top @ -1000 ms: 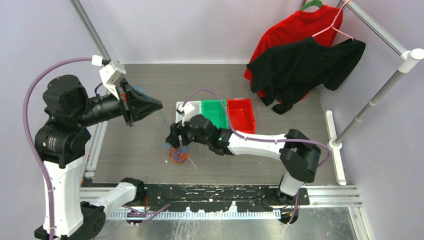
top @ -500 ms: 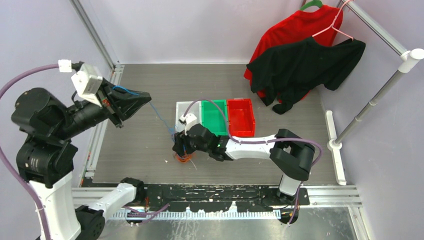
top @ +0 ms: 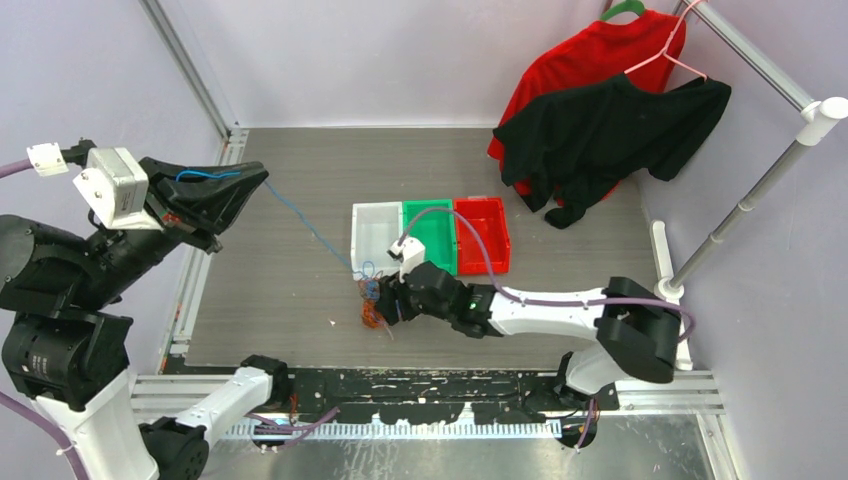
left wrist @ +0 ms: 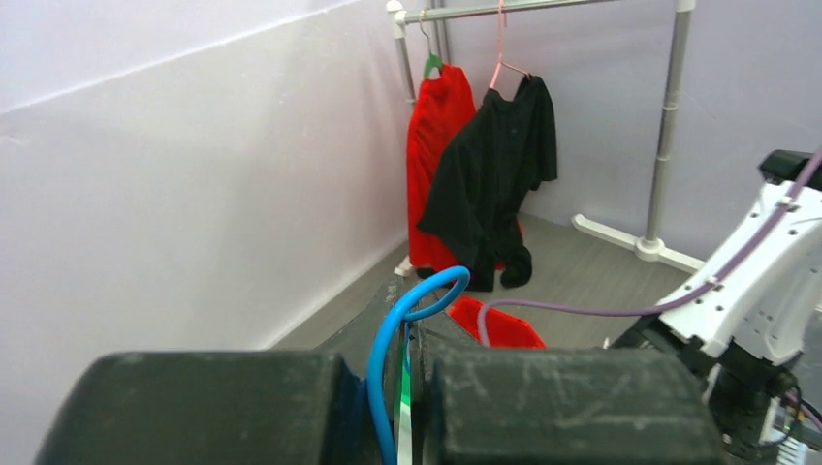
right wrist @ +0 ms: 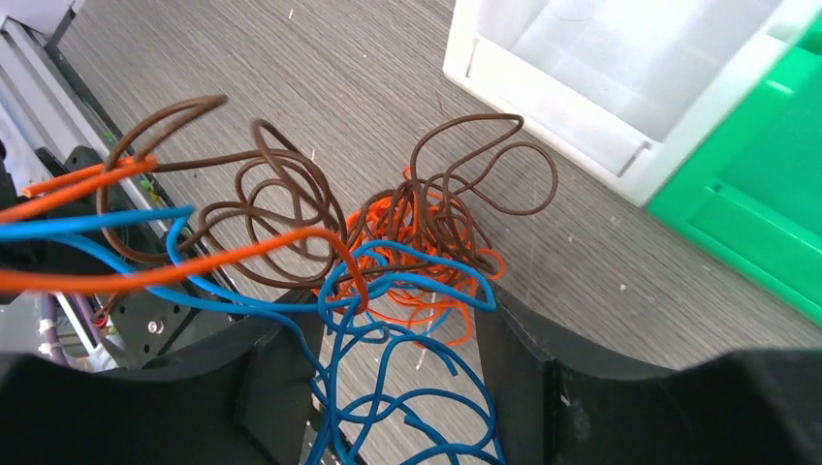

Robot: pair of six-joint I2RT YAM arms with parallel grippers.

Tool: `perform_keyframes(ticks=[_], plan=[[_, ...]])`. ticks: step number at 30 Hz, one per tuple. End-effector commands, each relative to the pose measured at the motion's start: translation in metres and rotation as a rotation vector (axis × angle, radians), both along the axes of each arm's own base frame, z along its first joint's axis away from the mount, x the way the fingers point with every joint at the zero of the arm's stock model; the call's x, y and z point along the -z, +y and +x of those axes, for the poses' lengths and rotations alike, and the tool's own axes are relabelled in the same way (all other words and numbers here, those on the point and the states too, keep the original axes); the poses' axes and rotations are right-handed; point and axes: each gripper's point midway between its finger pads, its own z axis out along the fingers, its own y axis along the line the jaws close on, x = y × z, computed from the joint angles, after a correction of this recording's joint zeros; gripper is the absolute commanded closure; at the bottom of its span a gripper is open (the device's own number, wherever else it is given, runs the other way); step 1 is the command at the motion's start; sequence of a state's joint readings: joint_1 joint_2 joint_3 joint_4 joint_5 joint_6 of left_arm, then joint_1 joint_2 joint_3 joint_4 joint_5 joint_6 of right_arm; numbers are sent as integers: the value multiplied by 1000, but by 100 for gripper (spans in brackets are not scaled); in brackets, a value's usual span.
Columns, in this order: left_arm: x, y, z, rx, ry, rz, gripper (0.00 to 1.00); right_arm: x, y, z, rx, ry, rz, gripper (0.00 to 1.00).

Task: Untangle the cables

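Tangle of blue, orange and brown cables (top: pixel 371 305) at lower centre, just beside white bin (top: pixel 378 230). Likely light, springy, snag-prone; best taken at a free end. One blue cable (top: pixel 310 228) pinched taut in left gripper (top: pixel 260 177), upper left. Astride the knot, right gripper (top: pixel 385 300) spread.

The grey wood-grain table (top: pixel 280 200) carried a white bin (top: pixel 375 228), a green bin (top: pixel 425 225) and a red bin (top: pixel 482 232) in a touching row; the tangled cables (top: pixel 372 308) lay just before the white one, a rack foot (top: pixel 664 262) along the right edge
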State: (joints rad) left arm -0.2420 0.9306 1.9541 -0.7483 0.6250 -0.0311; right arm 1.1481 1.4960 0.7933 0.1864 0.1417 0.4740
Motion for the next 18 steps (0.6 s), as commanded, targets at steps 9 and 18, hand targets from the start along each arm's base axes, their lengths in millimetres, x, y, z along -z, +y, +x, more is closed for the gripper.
perform_keyframes(ticks=[9,18], plan=[[-79,38,-11,-218,-326,-101,100,-13,-52,-4,108,-40,4,38],[-114,55,-14,-303,-449,-181,100,-15,-67,-3,149,-53,0,38]])
